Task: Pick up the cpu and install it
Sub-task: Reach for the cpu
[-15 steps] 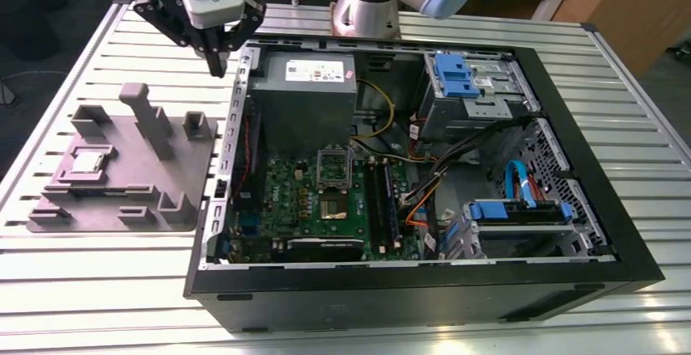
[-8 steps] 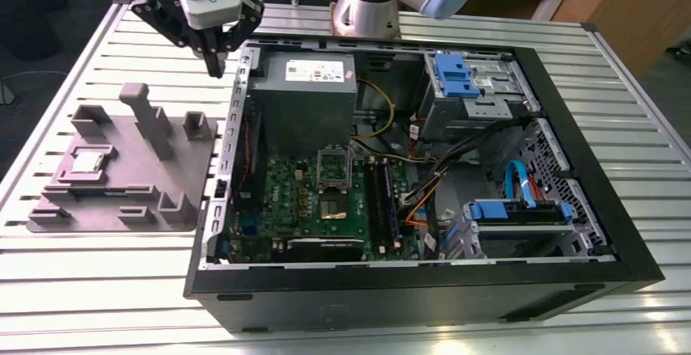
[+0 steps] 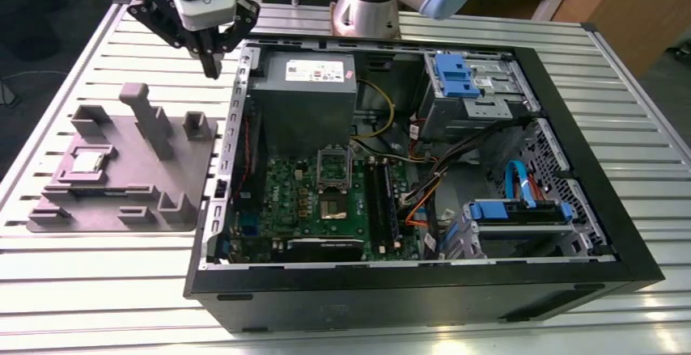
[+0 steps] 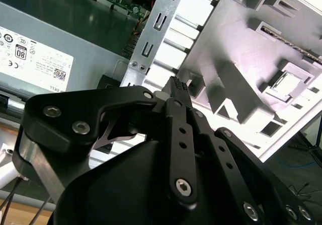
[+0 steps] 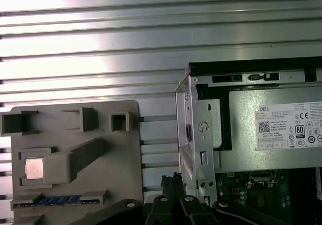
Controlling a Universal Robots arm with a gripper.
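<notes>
In the exterior view the gripper (image 3: pixel 210 68) hangs above the slatted table (image 3: pixel 108 290), over the strip between the grey tray (image 3: pixel 184 173) and the far corner of the open computer case (image 3: pixel 432 290). Its fingers (image 3: pixel 207 57) are drawn narrow, almost to a point, and hold nothing. The cpu (image 3: pixel 86 163) lies flat in a recess of the tray, well apart from the gripper: toward the exterior view's left, nearer the camera and lower, with the tray's upright posts standing between. Being square, it offers no long axis to line up with. The motherboard (image 3: pixel 324 193) lies inside the case, on the gripper's other side. In the second wrist view the fingers meet beyond the black linkage, and the cpu shows as a pale square in its recess, past the slanted post. In the first wrist view the fingertips (image 5: pixel 165 179) stand close together over bare slats, between the tray's edge and the case's metal wall. The cpu sits across the tray from them, and the power supply (image 5: pixel 271 129) lies on the opposite side.
</notes>
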